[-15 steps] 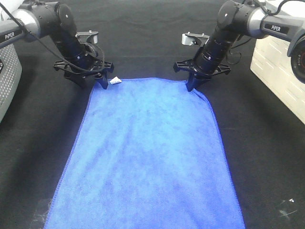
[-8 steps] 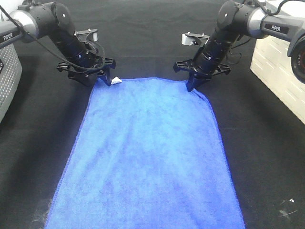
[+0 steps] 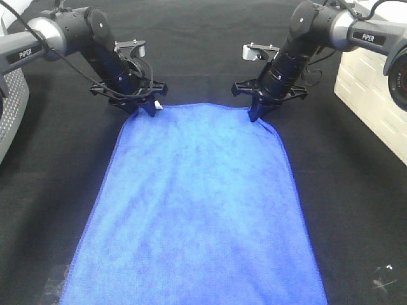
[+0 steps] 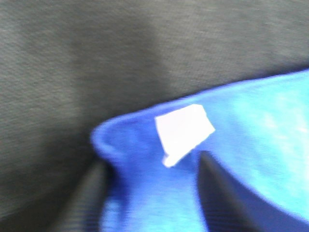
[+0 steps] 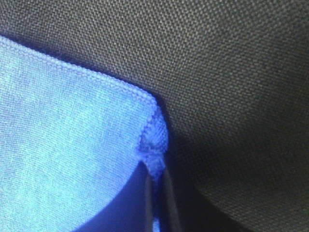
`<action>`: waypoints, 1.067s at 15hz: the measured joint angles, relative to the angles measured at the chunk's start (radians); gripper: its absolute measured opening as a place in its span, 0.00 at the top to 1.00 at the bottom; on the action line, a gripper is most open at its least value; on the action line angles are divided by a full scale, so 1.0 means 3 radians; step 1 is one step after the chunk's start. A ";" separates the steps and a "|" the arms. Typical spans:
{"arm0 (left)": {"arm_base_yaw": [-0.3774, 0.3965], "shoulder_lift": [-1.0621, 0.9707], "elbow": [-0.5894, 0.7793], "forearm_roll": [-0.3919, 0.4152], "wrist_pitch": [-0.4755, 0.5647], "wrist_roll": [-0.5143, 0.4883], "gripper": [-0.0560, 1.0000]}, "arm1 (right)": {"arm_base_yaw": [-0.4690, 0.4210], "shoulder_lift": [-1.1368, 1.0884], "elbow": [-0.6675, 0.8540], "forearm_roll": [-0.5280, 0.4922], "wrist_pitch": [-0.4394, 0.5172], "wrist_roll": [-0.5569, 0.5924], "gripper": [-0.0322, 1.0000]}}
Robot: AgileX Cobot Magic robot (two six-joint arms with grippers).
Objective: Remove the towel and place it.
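Black cloth covers the whole table. Right gripper clenched on a far corner of the towel. Left gripper has jaws apart, astride the other far corner by the white tag. Towel lies flat. Left should bite behind the hem, then both lift evenly.

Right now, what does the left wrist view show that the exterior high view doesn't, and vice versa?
Only the left wrist view: the white tag up close, lying on a corner of the towel, with the left jaws standing apart on either side of that corner. Only the exterior high view: the whole towel spread flat, the left arm and right arm, and the right jaws pinched on the other far corner. Both: the towel's tagged corner and the black cloth beneath it.
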 joint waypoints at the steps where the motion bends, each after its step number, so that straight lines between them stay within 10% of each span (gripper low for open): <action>1: 0.0000 0.0000 0.0000 0.0027 -0.0003 -0.0010 0.64 | 0.0000 0.0000 0.0000 0.0000 0.0000 0.0000 0.97; 4: 0.0000 0.0017 0.0000 0.0030 -0.0010 -0.0020 0.94 | 0.0000 0.0000 0.0000 0.0000 0.0000 0.0000 0.97; 16: -0.0030 -0.0163 0.0027 0.0263 -0.0460 -0.0007 0.95 | 0.0017 0.0027 -0.0510 -0.0080 -0.0080 0.0000 0.97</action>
